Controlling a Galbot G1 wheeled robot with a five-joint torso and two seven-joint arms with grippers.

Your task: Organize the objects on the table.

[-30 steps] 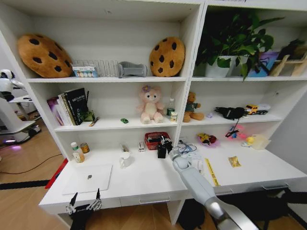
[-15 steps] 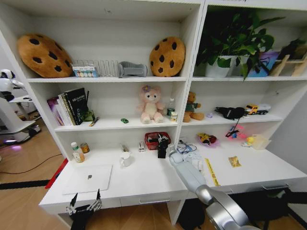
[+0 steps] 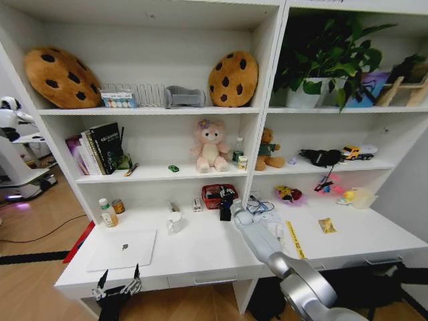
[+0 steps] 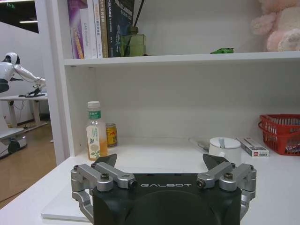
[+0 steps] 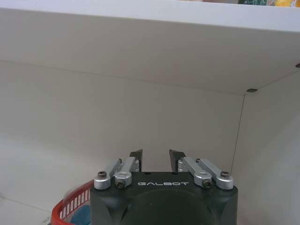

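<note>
Two grippers: both black with silver finger links, each body printed "GALBOT" in the wrist views.
Left gripper (image 3: 118, 281): parked low at the front edge of the long white desk (image 3: 200, 251), fingers spread wide and released, nothing between them (its lower body is cut off in the head view).
Silver laptop (image 3: 123, 249): closed, flat on the desk's left part, a small dark logo at the middle of its lid; just behind the left gripper.
Small bottle with a white cap (image 4: 96, 131): upright at the desk's back left corner; its label is too small to read. A short orange-and-yellow can (image 4: 111, 135) stands just beside it.
Books on the shelf above: spine lettering shows in the left wrist view but I cannot make out the words.
White mug (image 3: 175, 222): upright near the desk's middle, behind the laptop's right corner.
Red wire basket (image 3: 219, 195): at the back of the desk, partly hidden by the right arm; contents hard to make out.
Right gripper (image 5: 154, 157): reached to the back of the desk, over the red basket's rim, fingers parted with a narrow gap, holding nothing.
Yellow ruler (image 3: 295, 239): lying flat, right of the right arm; markings unreadable.
Gold packet (image 3: 327, 225): flat on the desk's right part, well apart from the ruler.
</note>
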